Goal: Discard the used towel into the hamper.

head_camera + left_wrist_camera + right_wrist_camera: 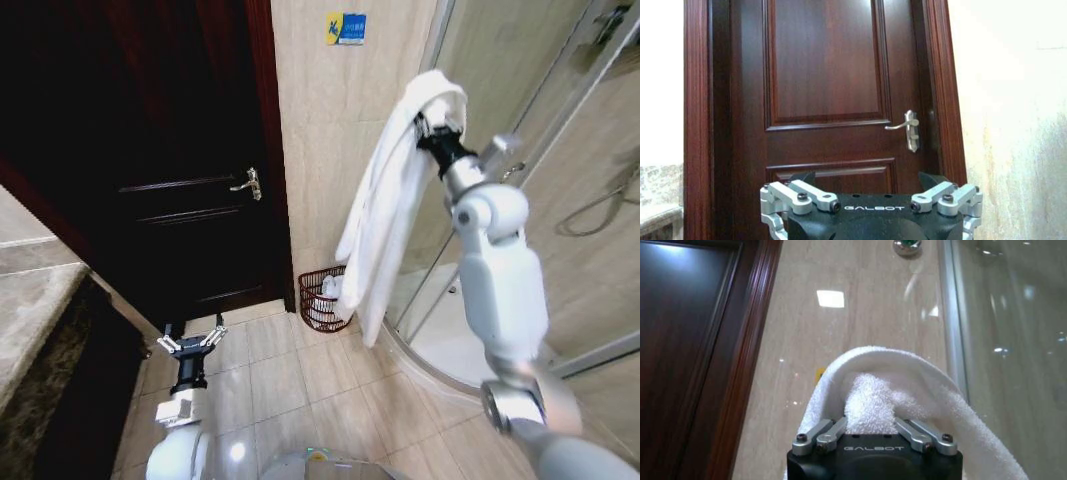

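A long white towel hangs from my right gripper, which is raised high against the beige wall and shut on the towel's top fold. From the right wrist, the towel bunches between the fingers of the right gripper. The towel's lower end dangles just right of and above the hamper, a reddish-brown openwork basket on the floor by the door frame. My left gripper is low on the left above the floor tiles, open and holding nothing. Its spread fingers face the door.
A dark wooden door with a metal handle stands left of the hamper. The glass shower enclosure with its curved base is on the right. A stone counter runs along the left edge. Something white lies in the hamper.
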